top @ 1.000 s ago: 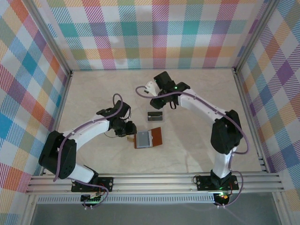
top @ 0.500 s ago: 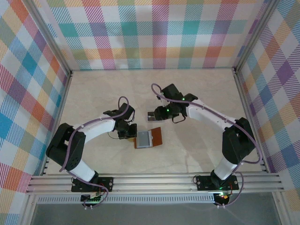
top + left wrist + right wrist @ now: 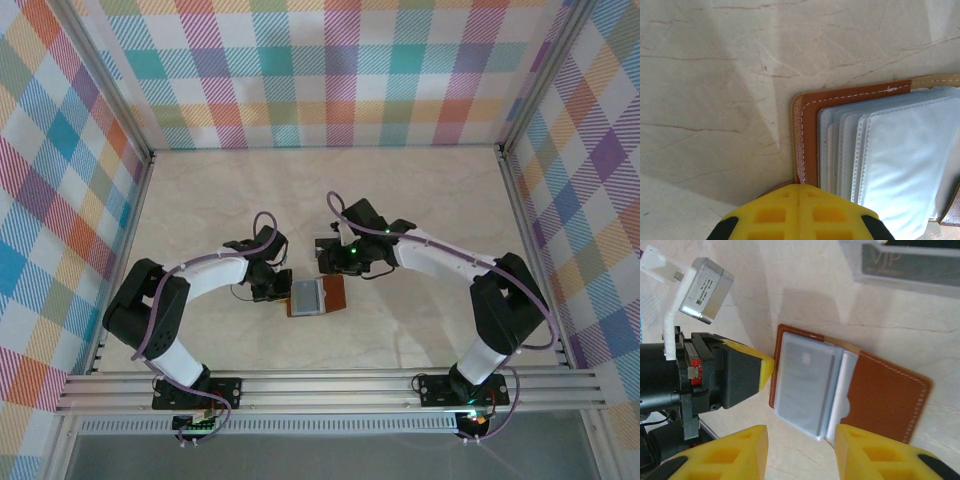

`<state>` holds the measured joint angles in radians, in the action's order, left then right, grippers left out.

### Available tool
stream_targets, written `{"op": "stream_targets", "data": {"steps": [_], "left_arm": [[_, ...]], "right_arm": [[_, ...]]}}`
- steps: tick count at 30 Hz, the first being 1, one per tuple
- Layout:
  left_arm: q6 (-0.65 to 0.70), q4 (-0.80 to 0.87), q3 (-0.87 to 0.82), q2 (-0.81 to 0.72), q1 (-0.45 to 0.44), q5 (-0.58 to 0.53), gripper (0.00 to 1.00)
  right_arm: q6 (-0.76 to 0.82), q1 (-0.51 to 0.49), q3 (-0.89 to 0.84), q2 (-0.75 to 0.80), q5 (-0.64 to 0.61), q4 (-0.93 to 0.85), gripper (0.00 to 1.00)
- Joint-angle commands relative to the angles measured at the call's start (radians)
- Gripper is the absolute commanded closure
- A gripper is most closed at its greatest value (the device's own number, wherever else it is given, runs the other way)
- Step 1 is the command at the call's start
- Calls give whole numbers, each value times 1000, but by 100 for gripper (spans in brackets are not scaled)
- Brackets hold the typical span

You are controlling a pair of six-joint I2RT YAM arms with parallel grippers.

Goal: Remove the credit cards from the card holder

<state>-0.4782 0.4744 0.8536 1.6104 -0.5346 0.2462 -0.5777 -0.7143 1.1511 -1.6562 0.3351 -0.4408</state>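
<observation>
2 pincers: left pincer (image 3: 799, 189) closed at the card holder (image 3: 885, 395) edge; right pincer (image 3: 799, 435) half-open, empty, above. Next, probably pinch 1 credit card (image 3: 802, 382).

Overhead view facing down, both wrist views close, sharing the card holder (image 3: 885, 400)

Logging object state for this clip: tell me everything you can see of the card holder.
The card holder is a brown leather wallet with pale stitching, lying open and flat on the marble-look table. A fanned stack of translucent bluish plastic sleeves covers the half nearer the left arm; the other half is bare leather. The shut left gripper touches its edge with yellow tips.
</observation>
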Motion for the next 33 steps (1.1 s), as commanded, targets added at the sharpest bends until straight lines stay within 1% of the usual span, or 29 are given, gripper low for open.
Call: {"op": "stream_targets", "data": {"steps": [1,2,4,8,11,18,23,25,28,33], "left_arm": [[4,1,-48,3,-8,-5,96],[2,0,-52,4,-8,-4,96],[0,-3,-59,1,-10,-4,96],[0,-12,-73,-8,-10,-5,96],[1,-16,-84,-14,-10,-4,96],[0,-26,-99,-26,-10,6,96],[3,-36,-101,-21,-10,11,97],[6,-30,-96,-16,-10,9,97],[8,-29,-92,-14,-10,13,97],[15,-13,-81,-18,-10,12,97]], "right_arm": [[-77,-28,58,-73,31,13,66],[-89,-37,73,-94,34,13,68],[-109,-54,95,-129,36,15,70],[-141,-85,134,-195,57,38,77],[-155,-107,158,-244,71,51,80],[-184,-133,168,-322,103,88,83],[-188,-141,161,-353,96,76,81],[-179,-142,166,-357,57,27,79],[-151,-145,184,-349,-33,-71,74],[-124,-151,213,-337,-112,-165,64]]}}
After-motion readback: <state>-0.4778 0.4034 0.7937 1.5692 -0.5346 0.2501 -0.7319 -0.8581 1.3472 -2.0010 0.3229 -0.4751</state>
